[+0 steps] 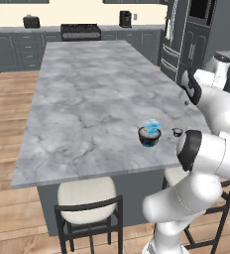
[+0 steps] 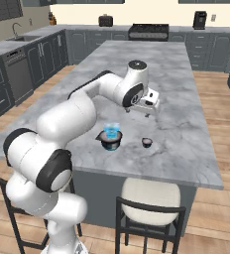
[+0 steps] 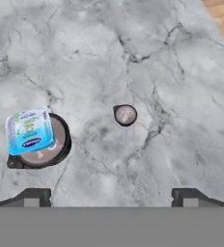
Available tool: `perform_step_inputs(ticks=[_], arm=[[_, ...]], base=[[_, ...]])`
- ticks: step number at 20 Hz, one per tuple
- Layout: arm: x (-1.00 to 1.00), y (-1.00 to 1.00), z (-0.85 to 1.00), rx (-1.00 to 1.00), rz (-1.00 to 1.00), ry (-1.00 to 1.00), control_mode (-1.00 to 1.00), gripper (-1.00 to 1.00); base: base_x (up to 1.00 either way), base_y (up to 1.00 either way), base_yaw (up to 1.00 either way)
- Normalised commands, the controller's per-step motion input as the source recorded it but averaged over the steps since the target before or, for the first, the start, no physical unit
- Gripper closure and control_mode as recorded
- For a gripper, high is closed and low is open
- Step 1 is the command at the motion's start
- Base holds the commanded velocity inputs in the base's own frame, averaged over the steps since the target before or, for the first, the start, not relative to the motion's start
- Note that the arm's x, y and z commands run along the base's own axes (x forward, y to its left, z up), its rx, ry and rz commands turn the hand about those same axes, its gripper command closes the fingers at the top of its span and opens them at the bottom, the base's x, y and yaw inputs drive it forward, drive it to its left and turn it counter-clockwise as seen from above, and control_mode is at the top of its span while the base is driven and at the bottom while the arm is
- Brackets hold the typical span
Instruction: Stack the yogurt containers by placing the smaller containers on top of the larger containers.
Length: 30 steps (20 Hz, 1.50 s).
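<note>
Grey veined marble island top (image 1: 87, 99), glossy white robot arm (image 2: 72, 119), wood plank floor (image 1: 8, 99), cushioned stool seat (image 1: 86, 197)

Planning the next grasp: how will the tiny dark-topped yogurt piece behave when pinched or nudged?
The tiny piece looks round and squat, so it probably won't tip, though a nudge may slide it on the smooth marble counter. It is likely very light, and the open gripper must close far.

Pack (image 3: 29, 130) sits on cup (image 3: 46, 147); tiny piece (image 3: 125, 115) apparently apart.
</note>
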Motion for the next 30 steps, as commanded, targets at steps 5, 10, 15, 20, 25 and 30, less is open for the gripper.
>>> perform_step_inputs(ticks=[5, 10, 15, 20, 25, 30], arm=[[-0.28, -0.06, -0.38, 0.18, 0.0, -0.03, -1.0, -1.0], [-0.03, 0.01, -0.47, 0.01, -0.01, 0.02, -1.0, -1.0], [0.0, 0.01, -0.29, -0.03, -0.07, 0.1, -1.0, -1.0], [0.0, 0.12, -0.31, -0.02, -0.08, 0.08, -1.0, -1.0], [0.25, 0.16, -0.19, 0.0, -0.04, -0.01, -1.0, -1.0], [0.19, 0.06, -0.23, 0.0, -0.02, -0.08, -1.0, -1.0]], base=[[0.0, 0.0, 0.0], [0.0, 0.0, 0.0], [0.0, 0.0, 0.0], [0.0, 0.0, 0.0], [0.0, 0.0, 0.0], [0.0, 0.0, 0.0]])
